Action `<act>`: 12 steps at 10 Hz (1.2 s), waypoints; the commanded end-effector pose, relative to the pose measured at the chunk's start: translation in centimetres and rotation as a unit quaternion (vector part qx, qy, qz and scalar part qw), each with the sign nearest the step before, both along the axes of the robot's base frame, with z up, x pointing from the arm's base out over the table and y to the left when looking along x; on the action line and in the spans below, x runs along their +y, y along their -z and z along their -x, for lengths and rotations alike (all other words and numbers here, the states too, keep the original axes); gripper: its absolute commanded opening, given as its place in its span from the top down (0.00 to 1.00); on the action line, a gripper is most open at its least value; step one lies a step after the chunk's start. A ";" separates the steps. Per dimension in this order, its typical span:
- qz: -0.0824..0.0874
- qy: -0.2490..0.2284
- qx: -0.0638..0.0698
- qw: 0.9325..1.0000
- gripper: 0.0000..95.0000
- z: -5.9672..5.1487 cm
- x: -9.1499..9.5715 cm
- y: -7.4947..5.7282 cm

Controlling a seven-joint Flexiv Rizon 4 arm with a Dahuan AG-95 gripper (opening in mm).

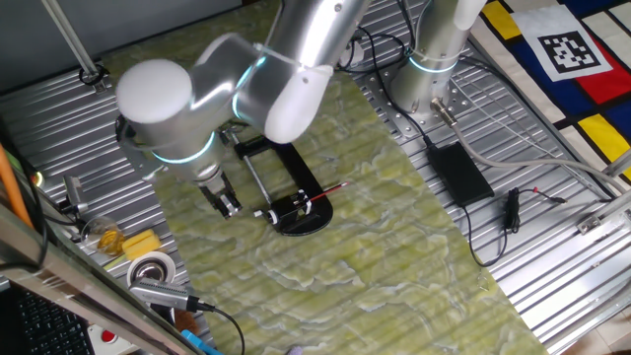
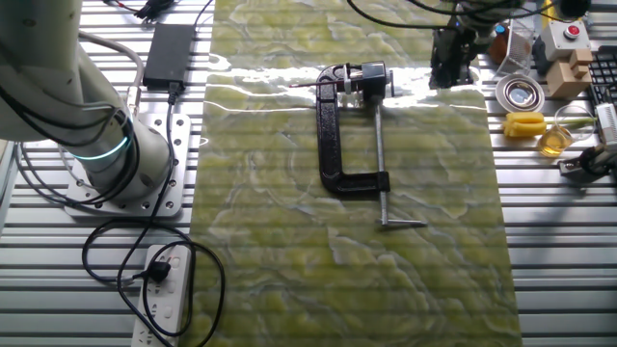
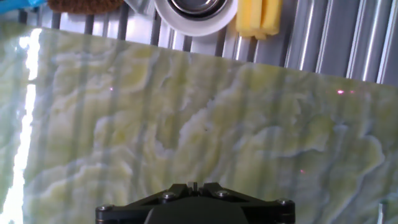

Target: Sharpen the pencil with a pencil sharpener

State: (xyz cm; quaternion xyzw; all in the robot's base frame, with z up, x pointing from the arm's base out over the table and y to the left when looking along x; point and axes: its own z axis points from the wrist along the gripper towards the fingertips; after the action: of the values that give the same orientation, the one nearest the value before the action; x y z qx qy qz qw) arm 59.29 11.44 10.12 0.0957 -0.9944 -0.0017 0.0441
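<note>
One pencil (image 1: pixel 327 192) sits in sharpener (image 1: pixel 296 202); gripper (image 1: pixel 225 204), at sharpener's 9 o'clock, jaws narrow, empty. Approach pencil squarely.

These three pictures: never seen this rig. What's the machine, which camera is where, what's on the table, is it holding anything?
It is one silver robot arm with a two-finger gripper at its end. Two pictures come from fixed cameras on different sides of the table; the third looks down from a camera on the hand, showing mostly the green mat below. On the mat sits the pencil sharpener, a black clamp-like frame on an oval base, with the red pencil lying at it. The gripper hangs beside it and seems to hold nothing; I cannot tell how wide the fingers are. Tape and a power brick lie nearby.
</note>
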 end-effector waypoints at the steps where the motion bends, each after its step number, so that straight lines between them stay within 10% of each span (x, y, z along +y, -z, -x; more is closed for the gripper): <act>1: -0.008 -0.034 -0.005 0.999 1.00 2.2 -1.2 -0.7; 8: -0.037 0.037 -0.012 0.999 1.00 2.1 0.6 0.3; 12: -0.031 0.133 -0.049 0.989 1.00 2.3 1.5 2.0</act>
State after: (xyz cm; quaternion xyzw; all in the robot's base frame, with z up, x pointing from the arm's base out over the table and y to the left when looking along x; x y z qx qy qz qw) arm 57.14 12.69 8.83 0.0179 -0.9983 -0.0542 0.0148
